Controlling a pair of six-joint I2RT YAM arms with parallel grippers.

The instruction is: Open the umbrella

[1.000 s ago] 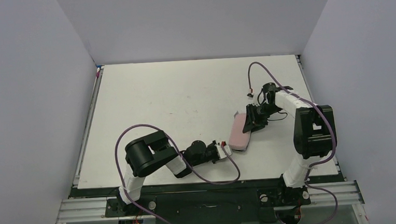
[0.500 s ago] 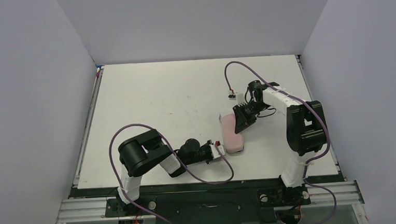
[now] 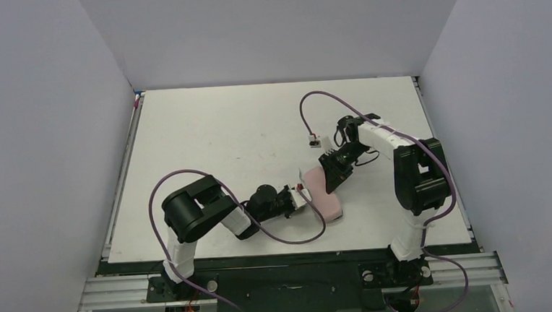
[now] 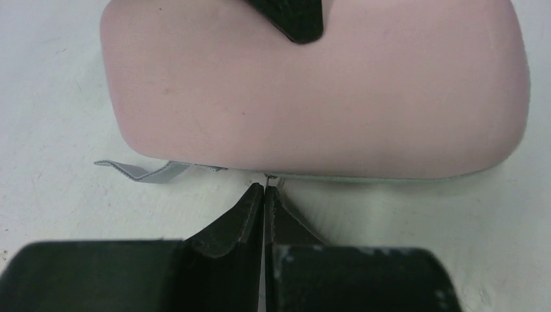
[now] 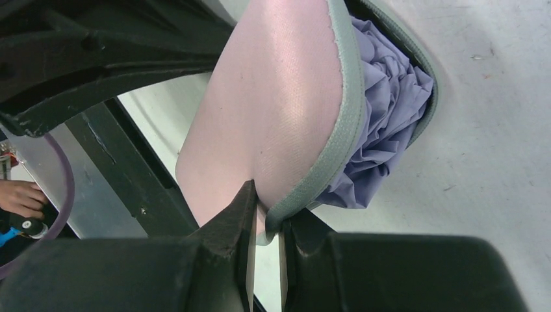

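Note:
The pinkish clamshell case [image 3: 326, 196] lies on the table between my two grippers. In the right wrist view its lid [image 5: 273, 110] is raised, and the umbrella's pale lavender fabric [image 5: 383, 110] shows bunched inside. Its shaft and handle are hidden. My right gripper [image 3: 330, 176] is shut on the lid's grey rim [image 5: 266, 211]. My left gripper [image 3: 301, 196] is shut at the case's near seam [image 4: 265, 190], pinching a small metal zipper tab [image 4: 269, 177]. A grey strap [image 4: 140, 170] trails from the seam onto the table.
The white table [image 3: 228, 130] is walled by grey panels at the left, back and right. My right arm's purple cable [image 3: 313, 103] loops above the case. My left arm [image 5: 97, 58] crosses behind the case in the right wrist view.
Both grippers have moved left and dragged the case with them. The case has turned so its far end points more to the left. The right arm's cable loop has swung left.

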